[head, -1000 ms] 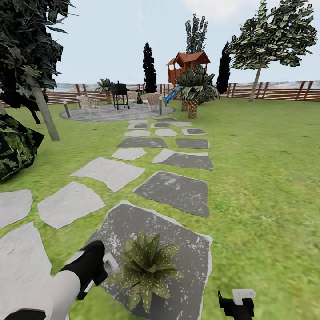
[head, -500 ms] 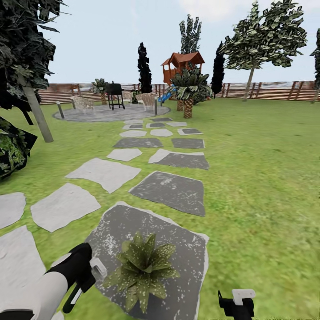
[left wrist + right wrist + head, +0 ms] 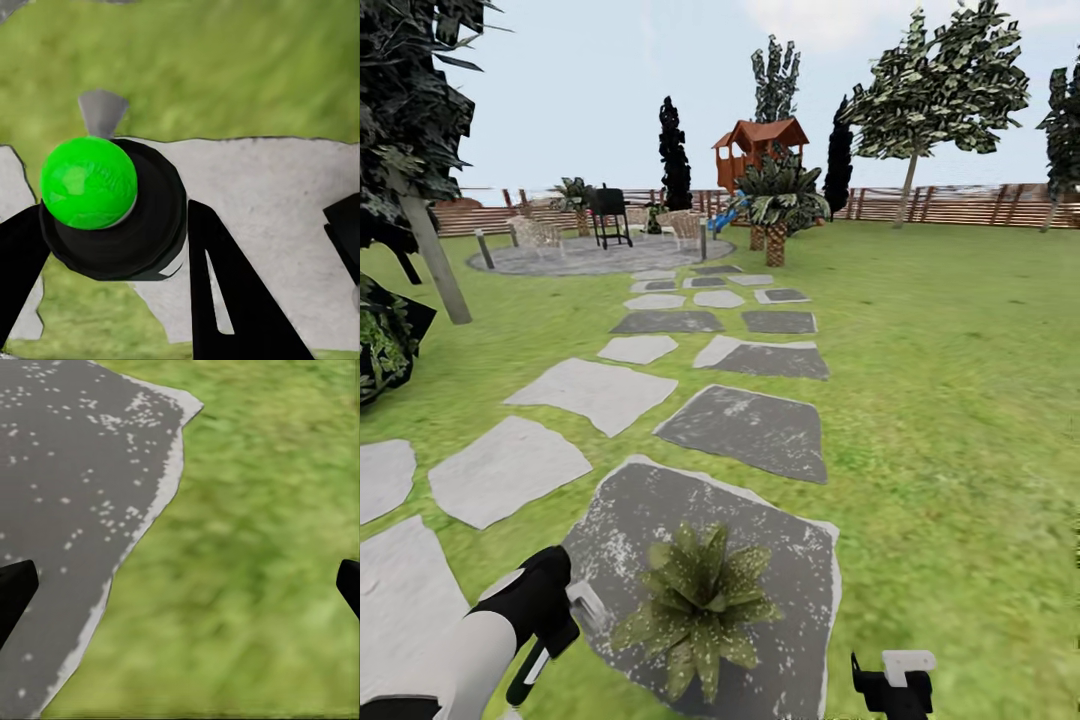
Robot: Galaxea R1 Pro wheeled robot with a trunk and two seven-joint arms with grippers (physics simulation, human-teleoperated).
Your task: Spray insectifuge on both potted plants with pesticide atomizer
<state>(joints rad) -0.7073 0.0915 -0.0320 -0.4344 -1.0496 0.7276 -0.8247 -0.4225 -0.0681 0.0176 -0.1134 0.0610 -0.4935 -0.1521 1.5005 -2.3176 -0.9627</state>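
One potted plant (image 3: 700, 610), a low rosette of speckled green leaves, stands on a dark grey stepping stone (image 3: 760, 540) just in front of me. My left gripper (image 3: 555, 640) hangs just left of it, over that stone's edge. In the left wrist view, the left gripper (image 3: 112, 225) is shut on the pesticide atomizer (image 3: 120, 217), seen end-on as a dark round body with a bright green round part. My right gripper (image 3: 890, 680) sits low, to the right of the plant. In its wrist view, the right gripper (image 3: 180, 585) is open over the stone's edge and lawn, holding nothing.
Grey stepping stones (image 3: 740, 428) lead across the lawn to a paved circle (image 3: 590, 255) with a grill (image 3: 608, 215) and chairs. A large dark shrub (image 3: 380, 340) and tree trunk (image 3: 430, 250) stand left, a palm (image 3: 775, 200) and fence (image 3: 960, 205) beyond.
The camera has turned slightly right, shifting the far scene left. My left arm has drawn down and back a little from the plant. The right gripper holds its place.
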